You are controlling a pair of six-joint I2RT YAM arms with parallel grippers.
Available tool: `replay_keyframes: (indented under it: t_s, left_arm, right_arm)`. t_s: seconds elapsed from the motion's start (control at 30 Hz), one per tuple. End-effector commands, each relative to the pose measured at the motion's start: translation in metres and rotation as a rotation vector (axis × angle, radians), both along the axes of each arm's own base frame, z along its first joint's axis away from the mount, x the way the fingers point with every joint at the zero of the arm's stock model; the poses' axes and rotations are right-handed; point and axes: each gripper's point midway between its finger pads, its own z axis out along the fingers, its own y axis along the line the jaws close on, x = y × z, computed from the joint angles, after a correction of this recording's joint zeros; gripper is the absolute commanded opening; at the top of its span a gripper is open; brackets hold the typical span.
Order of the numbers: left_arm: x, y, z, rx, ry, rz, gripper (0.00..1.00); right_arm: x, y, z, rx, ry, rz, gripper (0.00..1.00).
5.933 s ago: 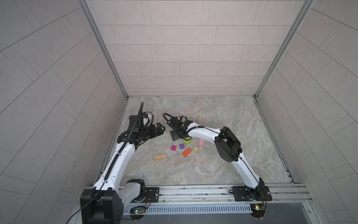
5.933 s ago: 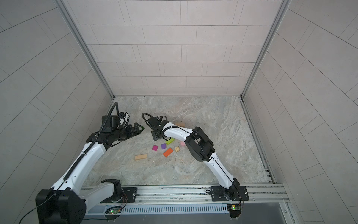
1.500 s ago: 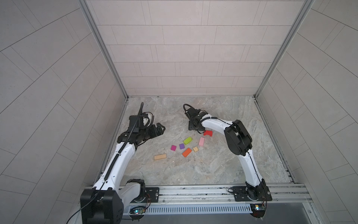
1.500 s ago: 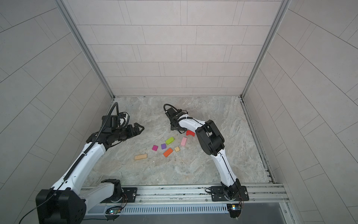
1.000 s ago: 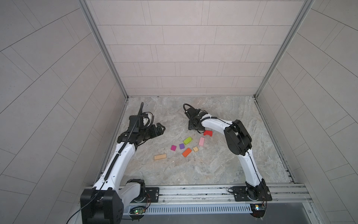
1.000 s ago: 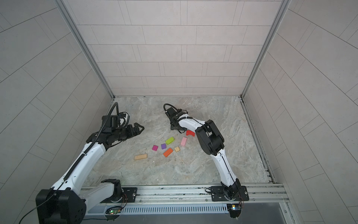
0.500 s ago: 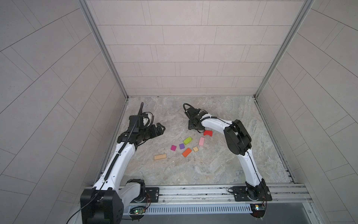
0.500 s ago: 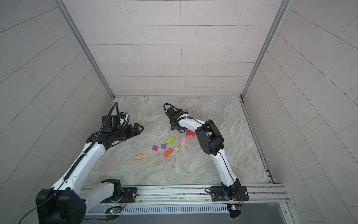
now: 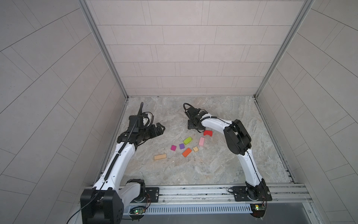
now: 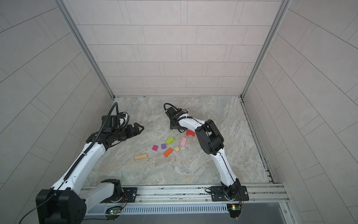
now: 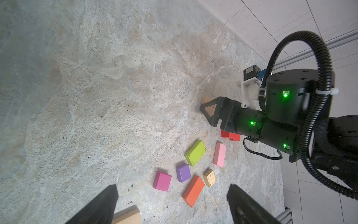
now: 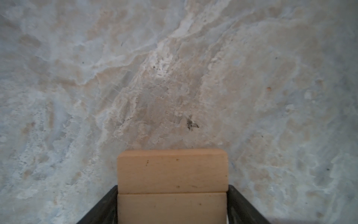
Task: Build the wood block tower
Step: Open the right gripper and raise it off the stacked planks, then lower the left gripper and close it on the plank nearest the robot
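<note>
We find the right gripper (image 12: 172, 187) astride the nearer of two tan bars (image 12: 172, 170) lying edge to edge toward the table's (image 9: 213, 164) back edge, evidently as the tower base. Whether it is gripping or merely alongside, we cannot tell. The left gripper (image 11: 172, 194) hangs agape and empty near the left edge, clear of the loose blocks (image 9: 186, 152).

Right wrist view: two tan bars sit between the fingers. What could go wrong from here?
The tan bars lie flush between the right tool's fingers. I cannot tell whether it grips them, so pulling away askew could drag them apart. The red arch lies close beside the right arm, so a low retreat could knock it.
</note>
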Motion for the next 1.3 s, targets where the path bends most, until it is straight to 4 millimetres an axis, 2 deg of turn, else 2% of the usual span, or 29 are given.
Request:
replay_keyframes:
  t_s: [0.0, 0.13, 0.27, 0.4, 0.53, 0.63, 0.77, 0.9, 1.03, 1.17, 1.27]
  left_arm:
    - [0.000, 0.001, 0.001, -0.003, -0.014, 0.001, 0.95]
    - [0.000, 0.001, -0.001, 0.000, -0.006, 0.002, 0.95]
    - [-0.003, 0.004, -0.013, 0.019, 0.042, 0.016, 0.95]
    - [-0.008, 0.006, -0.020, 0.046, 0.121, 0.026, 0.95]
    - [-0.026, 0.004, -0.021, 0.081, 0.221, 0.001, 0.96]
    - [-0.038, 0.009, -0.018, 0.153, 0.251, 0.007, 0.96]
    - [-0.057, 0.008, -0.023, 0.145, 0.312, -0.001, 0.97]
    - [-0.081, 0.007, -0.039, 0.137, 0.394, 0.007, 0.97]
    - [-0.101, 0.007, -0.057, 0.169, 0.460, 0.025, 0.97]
    - [-0.110, 0.003, -0.064, 0.233, 0.487, 0.026, 0.97]
    - [-0.113, 0.000, -0.076, 0.296, 0.513, 0.032, 0.95]
  right_arm:
    - [-0.010, -0.018, -0.028, -0.076, 0.072, -0.023, 0.88]
    - [-0.012, -0.015, -0.019, -0.059, 0.066, -0.007, 0.99]
    - [-0.011, -0.011, 0.005, -0.023, 0.020, 0.025, 0.99]
    - [-0.012, -0.014, 0.041, -0.012, -0.035, 0.046, 0.99]
    - [-0.018, -0.016, 0.069, 0.008, -0.058, 0.075, 0.99]
    - [-0.025, -0.013, 0.083, 0.053, -0.066, 0.104, 0.99]
    - [-0.033, -0.004, 0.092, 0.121, -0.041, 0.169, 0.99]
    - [-0.043, -0.017, 0.101, 0.083, -0.047, 0.177, 0.99]
    - [-0.052, -0.026, 0.100, 0.099, -0.052, 0.173, 0.99]
    - [-0.058, -0.032, 0.092, 0.116, -0.038, 0.167, 0.99]
    - [-0.063, -0.036, 0.089, 0.120, -0.031, 0.168, 0.99]
